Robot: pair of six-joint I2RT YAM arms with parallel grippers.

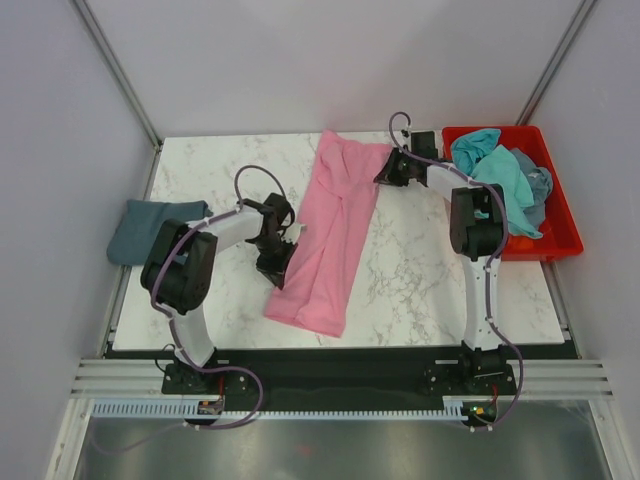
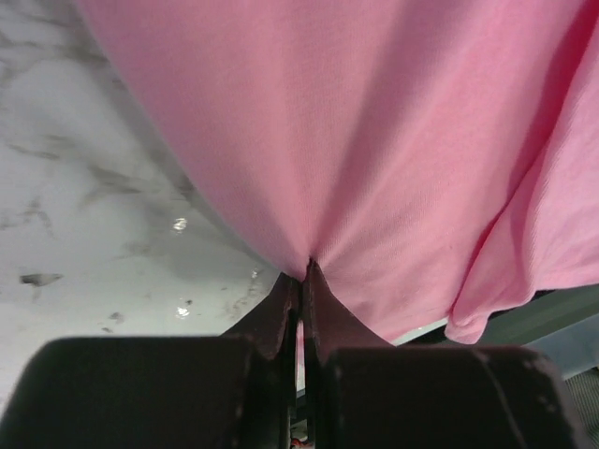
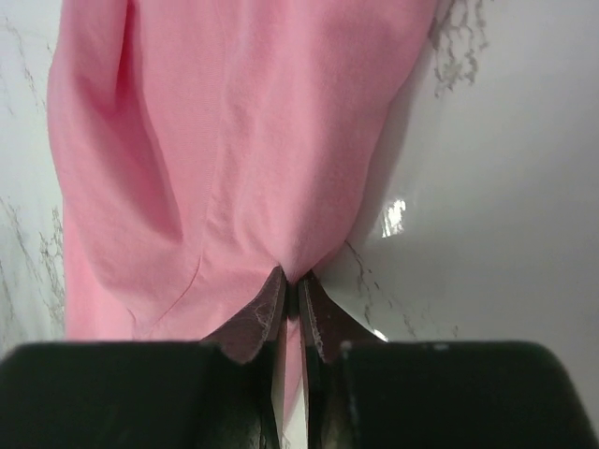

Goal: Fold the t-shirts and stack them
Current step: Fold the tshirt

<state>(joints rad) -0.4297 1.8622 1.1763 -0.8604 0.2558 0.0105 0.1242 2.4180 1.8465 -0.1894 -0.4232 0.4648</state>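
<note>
The left hand (image 1: 278,262) is pressed together on the left edge of the soft pink cloth short-sleeved t-shirt (image 1: 335,235). In the left wrist view its dark fingers (image 2: 277,313) meet with a pinch of pink fabric between the tips, and the cloth puckers outward from that spot.

The pink t-shirt lies as one long band on the white marble-patterned surface (image 1: 420,270). It runs slantwise from its near end close to the front edge up to the far edge of the surface, with lengthwise creases down its middle. The left hand holds it part-way along, nearer the front end than the far one.

At the far end the right hand (image 1: 392,170) grips the right-hand corner of the same shirt. In the right wrist view its fingers (image 3: 255,323) are closed on a small fold of pink, and the fabric fans away from them across the marble.

Well apart from the pink shirt, at the left edge of the surface, rests a folded slate-blue cloth t-shirt (image 1: 150,228), partly overhanging that edge.

At the far right corner stands a red plastic rectangular crate (image 1: 565,232) — inside it a crumpled turquoise cloth t-shirt (image 1: 500,168) lies heaped against a grey-blue cloth t-shirt (image 1: 541,184).
</note>
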